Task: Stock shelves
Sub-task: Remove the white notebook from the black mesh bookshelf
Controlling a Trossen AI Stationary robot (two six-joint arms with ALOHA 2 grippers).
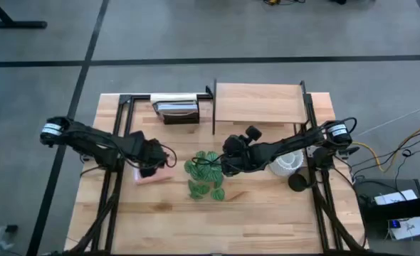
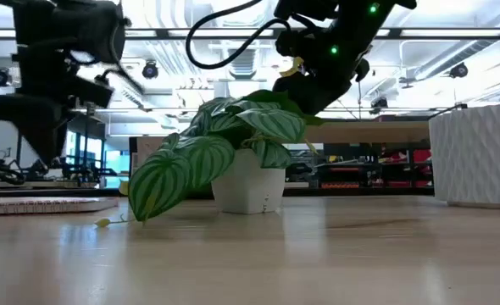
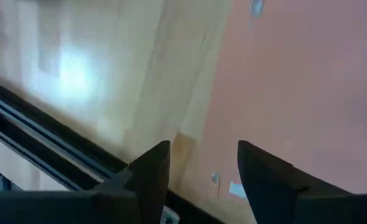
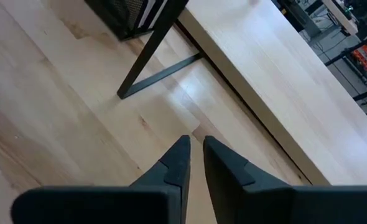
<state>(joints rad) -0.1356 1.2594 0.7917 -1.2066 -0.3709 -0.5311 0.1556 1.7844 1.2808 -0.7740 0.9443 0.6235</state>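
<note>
Pick-up step, judged: L gripper (image 3: 199, 171) is held spread over pink book (image 1: 153, 176), R gripper (image 4: 195, 163) nearly pressed together, empty, by plant (image 1: 206, 174); next, book must be pinched and carried to shelves (image 1: 260, 103).

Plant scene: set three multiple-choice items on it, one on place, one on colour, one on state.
1. Where does the plant stand?
A. On the shelf board
B. On the tabletop, between the left gripper and the right gripper
C. In the book rack

2. What colour is the flat item under the left gripper?
A. Pink
B. Blue
C. Yellow

3. How are the left gripper's fingers?
A. Open
B. Shut on a leaf
C. Shut on the shelf frame

Key: B, the high view shows its pot on the table between the arms; A, the left wrist view fills with pink; A, a wide gap shows there.
</note>
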